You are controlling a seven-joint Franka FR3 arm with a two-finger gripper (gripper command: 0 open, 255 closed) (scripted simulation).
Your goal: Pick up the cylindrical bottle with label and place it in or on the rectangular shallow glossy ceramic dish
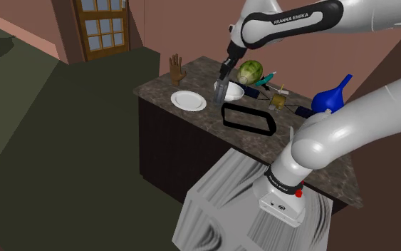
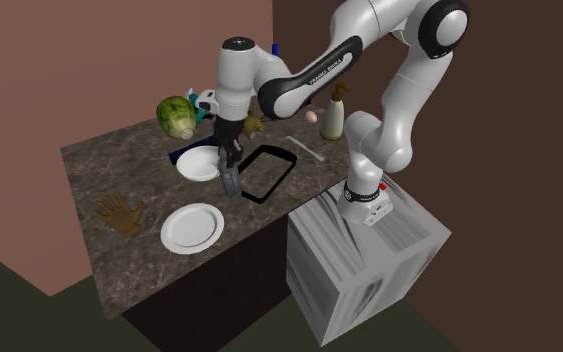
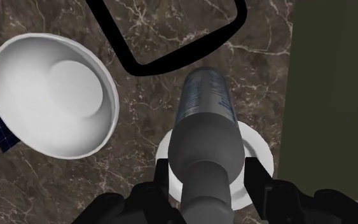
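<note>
Bottle (image 3: 203,121): grey, labelled, clasped between jaws; wrist view shows contact.
Dish (image 1: 225,116): black-rimmed, at bottle's four o'clock in shoulder view, on marbled tabletop (image 1: 162,88).

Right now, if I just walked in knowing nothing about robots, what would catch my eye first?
The big white arm arches over the dark marbled counter, its black gripper clasping a grey bottle beside a black-rimmed rectangular dish. Beyond them in the shoulder view sit a round green vegetable and a bright blue jug.
</note>
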